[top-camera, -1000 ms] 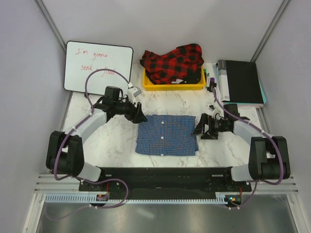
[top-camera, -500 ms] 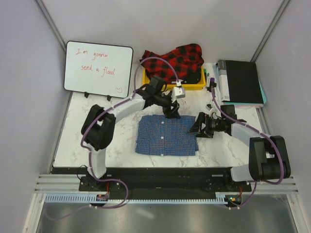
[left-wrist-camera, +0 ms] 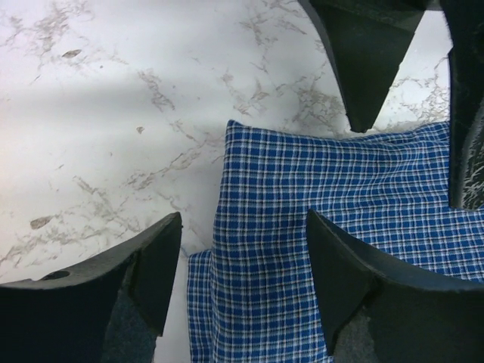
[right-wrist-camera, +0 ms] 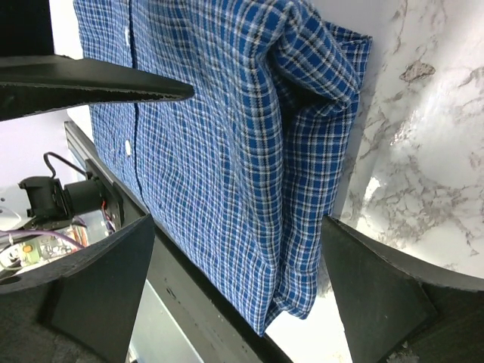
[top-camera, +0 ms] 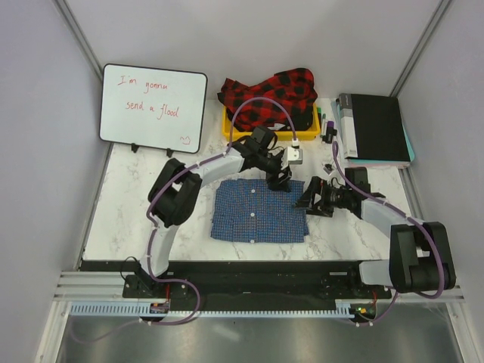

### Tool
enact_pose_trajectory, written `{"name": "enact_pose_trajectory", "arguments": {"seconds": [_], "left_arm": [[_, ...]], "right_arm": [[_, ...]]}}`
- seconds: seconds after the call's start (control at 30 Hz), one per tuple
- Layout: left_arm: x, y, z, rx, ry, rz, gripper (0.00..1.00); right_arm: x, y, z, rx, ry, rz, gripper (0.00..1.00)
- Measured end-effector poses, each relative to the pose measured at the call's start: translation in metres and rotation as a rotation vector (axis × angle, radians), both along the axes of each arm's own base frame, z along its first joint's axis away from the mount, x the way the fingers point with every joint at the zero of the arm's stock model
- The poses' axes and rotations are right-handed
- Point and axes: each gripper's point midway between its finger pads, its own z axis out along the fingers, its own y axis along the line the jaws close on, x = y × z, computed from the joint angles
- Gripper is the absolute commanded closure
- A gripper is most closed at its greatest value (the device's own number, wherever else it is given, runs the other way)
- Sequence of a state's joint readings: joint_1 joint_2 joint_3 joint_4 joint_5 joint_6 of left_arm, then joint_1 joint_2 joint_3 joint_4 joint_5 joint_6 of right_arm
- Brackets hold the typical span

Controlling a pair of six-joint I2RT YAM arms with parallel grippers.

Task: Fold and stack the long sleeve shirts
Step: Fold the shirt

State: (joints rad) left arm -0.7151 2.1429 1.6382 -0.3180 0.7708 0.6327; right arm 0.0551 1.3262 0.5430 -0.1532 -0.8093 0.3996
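Observation:
The blue checked shirt [top-camera: 257, 212] lies folded in a rectangle at the table's middle. The red-and-black plaid shirt [top-camera: 269, 94] is bunched in the yellow bin [top-camera: 257, 135] at the back. My left gripper [top-camera: 281, 181] is open above the blue shirt's far right corner; in the left wrist view [left-wrist-camera: 242, 261] the jaws straddle that corner of the cloth [left-wrist-camera: 333, 204]. My right gripper [top-camera: 308, 199] is open at the shirt's right edge; in the right wrist view [right-wrist-camera: 238, 283] the folded edge [right-wrist-camera: 249, 159] lies between the jaws.
A whiteboard [top-camera: 155, 106] with red writing stands at the back left. A black binder [top-camera: 374, 127] and some markers [top-camera: 325, 125] lie at the back right. Marble tabletop [top-camera: 151, 204] shows to the shirt's left.
My left arm has swung from the shirt's far left corner across to its far right corner. My right gripper has stayed at the shirt's right edge.

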Motion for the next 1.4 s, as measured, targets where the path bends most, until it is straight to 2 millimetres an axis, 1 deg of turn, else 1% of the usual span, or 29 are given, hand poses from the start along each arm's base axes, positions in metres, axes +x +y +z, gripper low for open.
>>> {"name": "enact_pose_trajectory", "arguments": {"seconds": [0.13,0.17,0.27,0.3,0.33,0.4,0.53,0.63,0.8,0.83,0.87,0.93,0.97,1.03,1.07,1.23,1.3,1.4], "left_arm": [[-0.002,-0.005,-0.001,-0.014,0.017,-0.025,0.49],[-0.001,-0.007,-0.001,-0.019,0.02,-0.029,0.57],[0.001,-0.01,0.001,-0.03,0.024,-0.037,0.62],[-0.001,-0.011,0.001,-0.031,0.03,-0.042,0.6],[-0.002,-0.011,0.002,-0.036,0.035,-0.049,0.55],[-0.004,-0.011,0.003,-0.04,0.043,-0.056,0.37],[-0.005,-0.013,0.005,-0.042,0.056,-0.062,0.35],[-0.002,-0.016,0.004,-0.043,0.056,-0.062,0.39],[0.001,-0.018,-0.002,-0.032,0.07,-0.061,0.4],[0.002,-0.019,-0.004,-0.027,0.076,-0.06,0.42],[0.003,-0.02,-0.006,-0.023,0.081,-0.059,0.52],[0.002,-0.02,-0.011,-0.011,0.097,-0.058,0.62],[0.001,-0.02,-0.012,-0.006,0.107,-0.057,0.79],[-0.004,-0.018,-0.015,0.007,0.13,-0.059,0.94],[-0.005,-0.017,-0.016,0.012,0.138,-0.059,0.98],[-0.01,-0.015,-0.011,0.017,0.151,-0.064,0.98],[-0.012,-0.014,-0.001,0.01,0.145,-0.064,0.98],[-0.015,-0.012,0.022,-0.012,0.123,-0.064,0.98]], "right_arm": [[0.001,0.0,-0.005,0.006,0.005,-0.018,0.02],[0.002,0.0,-0.008,0.005,0.01,-0.021,0.02],[0.007,-0.001,-0.015,-0.004,0.015,-0.033,0.02],[0.008,-0.001,-0.016,-0.002,0.015,-0.038,0.02],[0.009,-0.001,-0.017,-0.001,0.012,-0.04,0.02],[0.013,-0.001,-0.017,0.002,-0.002,-0.045,0.02],[0.017,0.0,-0.015,0.007,-0.022,-0.047,0.02],[0.019,0.002,-0.014,0.011,-0.037,-0.042,0.02],[0.014,0.005,-0.015,0.014,-0.034,-0.031,0.02],[0.013,0.005,-0.016,0.014,-0.033,-0.029,0.02],[0.012,0.006,-0.016,0.014,-0.032,-0.028,0.02],[0.011,0.006,-0.017,0.015,-0.029,-0.028,0.02],[0.011,0.006,-0.017,0.015,-0.029,-0.028,0.02],[0.011,0.006,-0.017,0.015,-0.031,-0.028,0.02],[0.011,0.006,-0.016,0.015,-0.033,-0.028,0.02],[0.015,0.005,-0.009,0.009,-0.075,-0.033,0.02],[0.019,0.005,-0.002,0.013,-0.115,-0.034,0.02],[0.024,0.007,0.009,0.026,-0.183,-0.034,0.02]]}}
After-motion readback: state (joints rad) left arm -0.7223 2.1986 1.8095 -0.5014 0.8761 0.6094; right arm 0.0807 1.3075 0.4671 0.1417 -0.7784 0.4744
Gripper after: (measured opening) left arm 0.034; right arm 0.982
